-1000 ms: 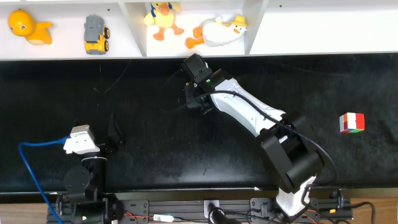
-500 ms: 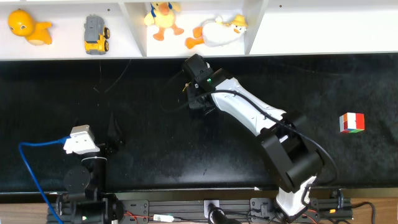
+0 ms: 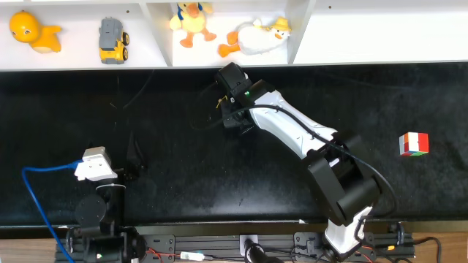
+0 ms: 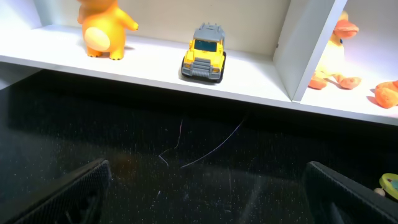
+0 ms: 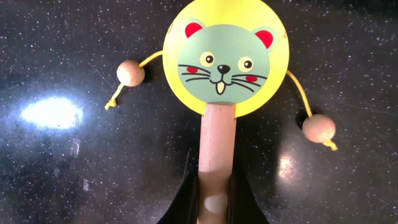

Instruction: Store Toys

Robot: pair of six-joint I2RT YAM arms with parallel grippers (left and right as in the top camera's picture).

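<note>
Right pincer (image 5: 214, 194) is clamped on the handle of the drum (image 5: 227, 68), midway along the bench's (image 3: 146, 146) far edge. Left pincer (image 4: 211, 193) gapes empty. Looks like pickup; next, lift it into the shelf (image 3: 380, 33).
</note>
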